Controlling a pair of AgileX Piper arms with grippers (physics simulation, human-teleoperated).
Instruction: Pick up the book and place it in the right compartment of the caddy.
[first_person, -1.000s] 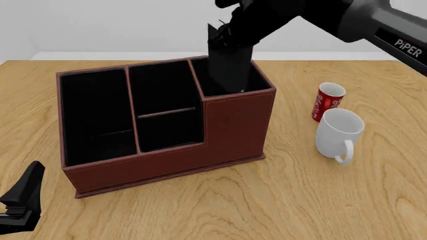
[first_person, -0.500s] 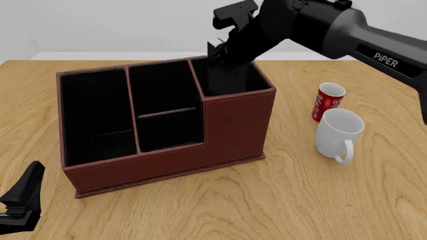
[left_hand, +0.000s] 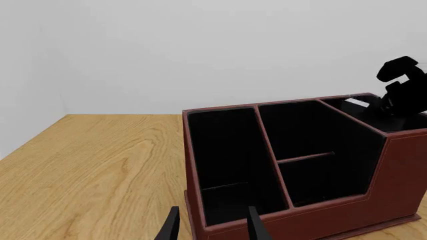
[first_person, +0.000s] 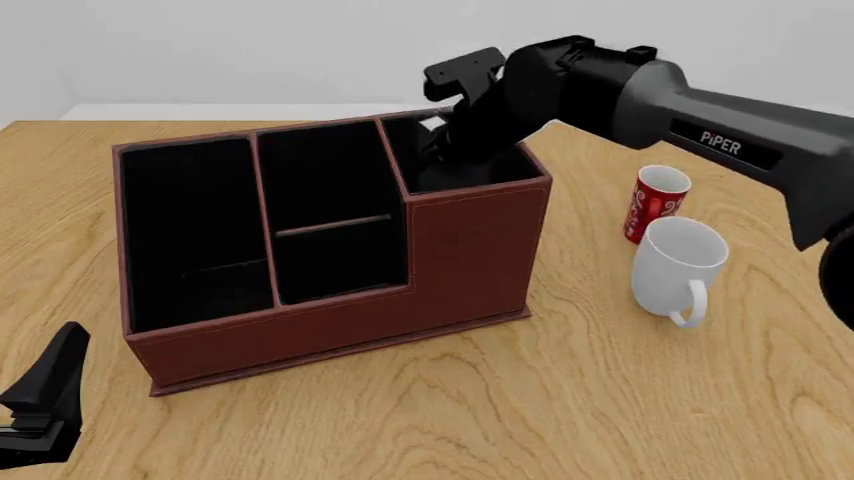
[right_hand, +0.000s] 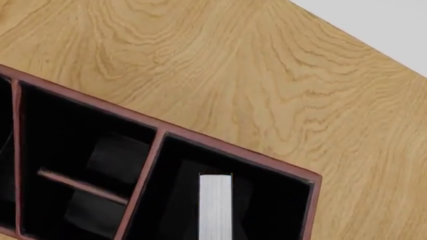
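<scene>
The reddish-brown caddy (first_person: 334, 330) stands left of the table's middle. It also shows in the left wrist view (left_hand: 400, 165) and the right wrist view (right_hand: 233, 152). My right gripper (first_person: 447, 135) dips into the mouth of the right compartment (first_person: 474, 240), shut on the top of the black book (first_person: 430, 123). The book stands upright inside that compartment near its back wall. Its white page edges show in the right wrist view (right_hand: 215, 205) and the left wrist view (left_hand: 357, 102). My left gripper (left_hand: 213, 227) is open and empty, low at the near left (first_person: 47, 400).
A white mug (first_person: 678, 268) stands right of the caddy, with a red can (first_person: 655, 200) just behind it. My right arm (first_person: 694, 110) reaches in over them from the right. The caddy's left and middle sections hold nothing.
My right gripper has lowered the book from mostly above the rim to deep inside the right compartment. The arm has dropped and tilted forward. The left arm has not moved.
</scene>
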